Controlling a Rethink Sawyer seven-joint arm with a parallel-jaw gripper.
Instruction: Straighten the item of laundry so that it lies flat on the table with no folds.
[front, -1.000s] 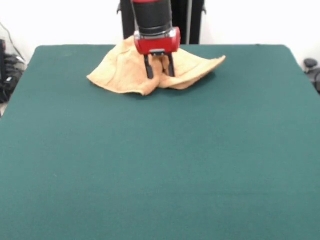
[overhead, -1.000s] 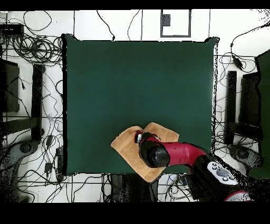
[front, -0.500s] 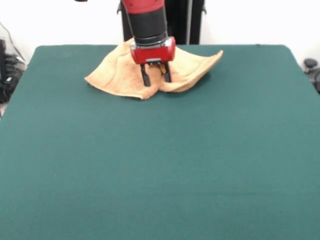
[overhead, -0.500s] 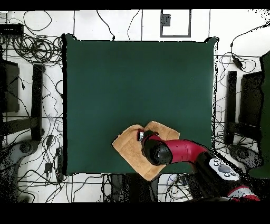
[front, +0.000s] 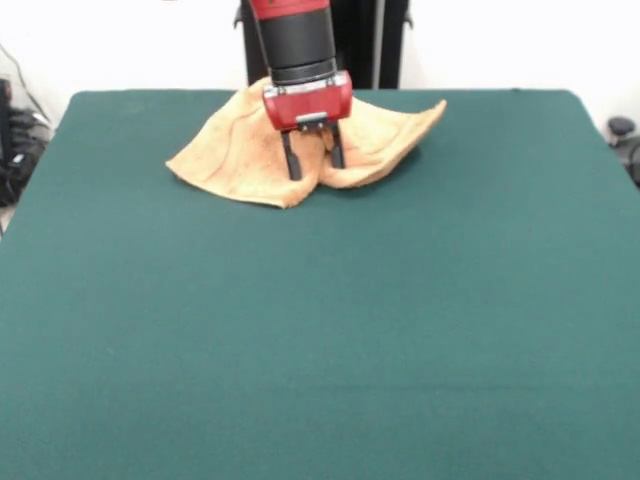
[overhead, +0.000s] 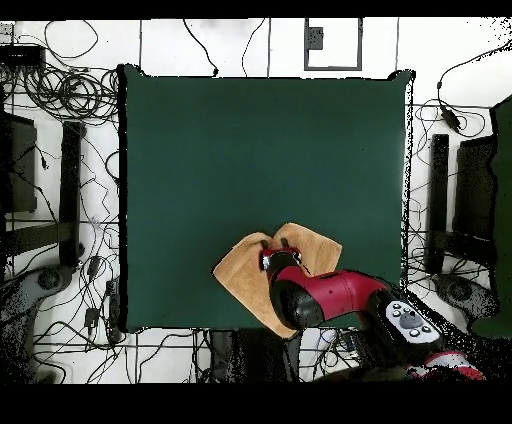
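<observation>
Green felt covers the table (front: 320, 330), where the tan towel (front: 225, 155) sits bunched at the top centre of the front view, a raised ridge of cloth pinched between the black fingers of the gripper (front: 311, 160). Judging by that peak, the smoothing is only begun. Next, the gripper likely draws the fold outward and releases it.
</observation>
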